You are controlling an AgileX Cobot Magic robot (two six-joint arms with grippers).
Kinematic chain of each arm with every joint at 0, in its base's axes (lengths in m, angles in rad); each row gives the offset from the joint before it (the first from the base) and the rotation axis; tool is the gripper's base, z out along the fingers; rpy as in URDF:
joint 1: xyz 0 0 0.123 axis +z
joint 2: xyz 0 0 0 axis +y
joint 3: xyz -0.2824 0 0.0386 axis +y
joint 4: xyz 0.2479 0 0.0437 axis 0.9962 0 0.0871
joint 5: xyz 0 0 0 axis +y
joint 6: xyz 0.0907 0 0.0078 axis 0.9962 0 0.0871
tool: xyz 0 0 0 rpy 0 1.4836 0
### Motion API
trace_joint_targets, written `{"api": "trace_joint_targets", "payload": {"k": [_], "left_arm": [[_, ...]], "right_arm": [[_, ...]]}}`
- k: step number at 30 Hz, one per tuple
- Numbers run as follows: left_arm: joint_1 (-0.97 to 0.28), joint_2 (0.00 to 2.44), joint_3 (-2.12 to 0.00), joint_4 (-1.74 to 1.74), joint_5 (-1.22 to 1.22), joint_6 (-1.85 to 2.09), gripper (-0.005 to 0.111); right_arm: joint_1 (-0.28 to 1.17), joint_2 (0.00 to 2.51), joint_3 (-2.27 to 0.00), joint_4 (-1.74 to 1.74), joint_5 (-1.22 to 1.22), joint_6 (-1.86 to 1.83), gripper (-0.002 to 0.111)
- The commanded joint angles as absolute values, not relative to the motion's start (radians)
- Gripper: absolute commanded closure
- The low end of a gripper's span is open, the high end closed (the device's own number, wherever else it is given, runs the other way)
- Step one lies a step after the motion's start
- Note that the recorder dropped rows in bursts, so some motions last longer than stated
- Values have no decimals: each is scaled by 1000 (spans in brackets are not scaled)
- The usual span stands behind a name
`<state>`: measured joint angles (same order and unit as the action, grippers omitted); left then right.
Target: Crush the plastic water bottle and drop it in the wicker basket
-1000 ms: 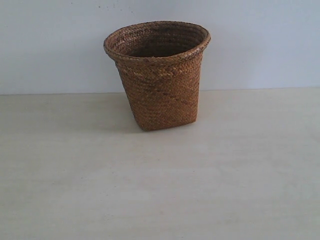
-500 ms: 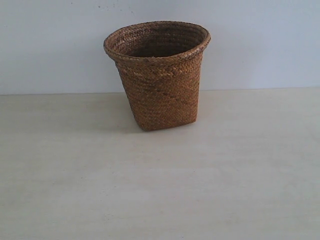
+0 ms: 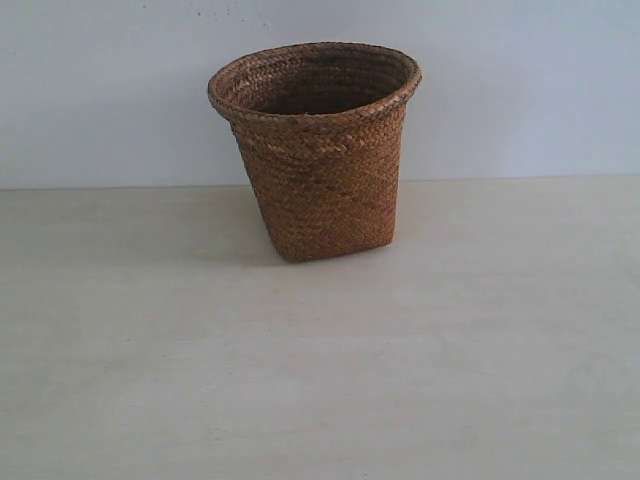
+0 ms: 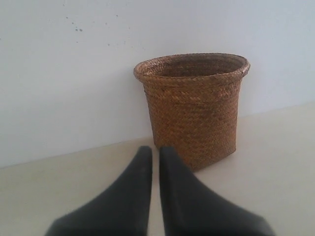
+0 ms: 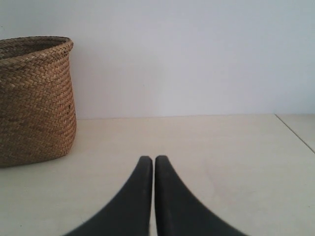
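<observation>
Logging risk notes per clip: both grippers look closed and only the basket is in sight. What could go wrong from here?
1. No bottle shows in any view, and the wicker basket's bottom is hidden, so whether it is inside cannot be confirmed.
2. The left gripper, shut, points at the basket standing free on the table; driving forward might shove or tip it.

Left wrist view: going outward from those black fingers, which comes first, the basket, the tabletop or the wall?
1. The tabletop, right beneath the left gripper.
2. The wicker basket, standing ahead on the tabletop.
3. The wall, behind the basket.
</observation>
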<state>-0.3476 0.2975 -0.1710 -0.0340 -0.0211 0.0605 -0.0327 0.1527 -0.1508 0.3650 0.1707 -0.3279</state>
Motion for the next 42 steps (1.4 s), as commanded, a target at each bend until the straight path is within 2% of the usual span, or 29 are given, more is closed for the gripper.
{"api": "trace_joint_targets", "payload": {"k": [1, 7, 16, 22, 30, 36, 42], "left_arm": [[-302, 267, -167, -29, 13, 106, 102], [-173, 205, -163, -29, 58, 78, 102], [-92, 76, -111, -31, 82, 41, 102], [-58, 23, -99, -26, 176, 25, 102], [-40, 0, 0, -26, 115, -42, 102], [-40, 0, 0, -26, 287, -45, 102], [-40, 0, 0, -26, 287, -54, 102]], "right_arm": [[-37, 149, -148, 366, 161, -327, 108], [-37, 149, -148, 366, 161, -327, 108], [-37, 149, -148, 366, 161, -327, 108], [-37, 149, -148, 366, 161, -327, 108], [-37, 149, -148, 366, 161, -327, 108], [-37, 149, -148, 366, 161, -327, 108], [-37, 149, -148, 366, 161, -327, 108]]}}
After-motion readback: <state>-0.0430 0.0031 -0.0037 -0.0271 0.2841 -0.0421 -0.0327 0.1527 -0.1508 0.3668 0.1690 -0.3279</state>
